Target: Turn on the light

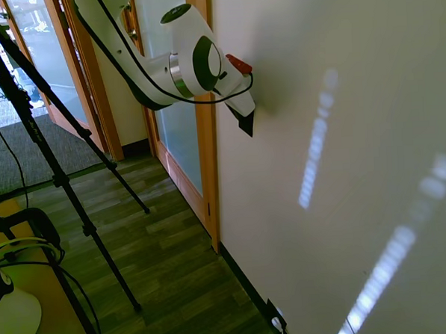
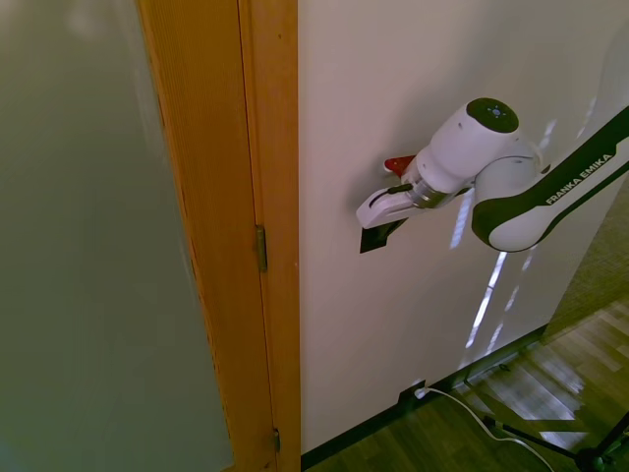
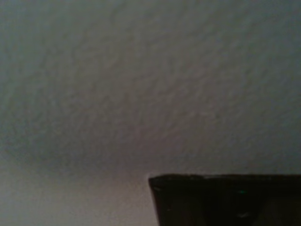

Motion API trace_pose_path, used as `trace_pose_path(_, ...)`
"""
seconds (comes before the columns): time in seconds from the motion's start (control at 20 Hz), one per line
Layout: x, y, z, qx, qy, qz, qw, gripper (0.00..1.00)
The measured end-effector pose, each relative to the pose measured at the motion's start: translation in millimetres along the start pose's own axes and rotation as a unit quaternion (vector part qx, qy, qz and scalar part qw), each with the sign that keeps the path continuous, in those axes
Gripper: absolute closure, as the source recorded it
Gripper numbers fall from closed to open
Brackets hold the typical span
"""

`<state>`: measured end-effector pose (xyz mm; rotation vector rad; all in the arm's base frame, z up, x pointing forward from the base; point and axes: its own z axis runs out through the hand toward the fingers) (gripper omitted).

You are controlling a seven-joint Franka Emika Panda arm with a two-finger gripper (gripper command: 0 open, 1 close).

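Note:
The light switch is a small black upright plate on the white wall, just right of the wooden door frame. My gripper is pressed up to the wall over its upper part, so only the plate's lower corner shows below the white hand. From the other side, the switch again pokes out under the gripper. The wrist view is close and blurred, showing bare wall and the switch plate's dark edge. No lamp is in view.
A wooden door frame with a frosted glass door stands right beside the switch. Low on the wall, at the baseboard, sits a dark outlet plate with a white plug and cable. Dark wood floor lies below.

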<state>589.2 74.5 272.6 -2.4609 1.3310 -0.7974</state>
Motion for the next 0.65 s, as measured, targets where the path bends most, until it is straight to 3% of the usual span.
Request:
trace_pose_path(0.35, 0, -1, -24, 0.033, 0.025, -0.013, 0.999, 1.0)
trace_pose_path(0.4, 0, -2, -29, 0.041, 0.028, -0.017, 0.9986, 0.0)
trace_pose_path(0.55, -12, -23, -51, 0.114, 0.014, -0.031, 0.9929, 0.0)
trace_pose_path(0.65, -14, -26, -58, 0.141, 0.013, -0.031, 0.9894, 0.0)
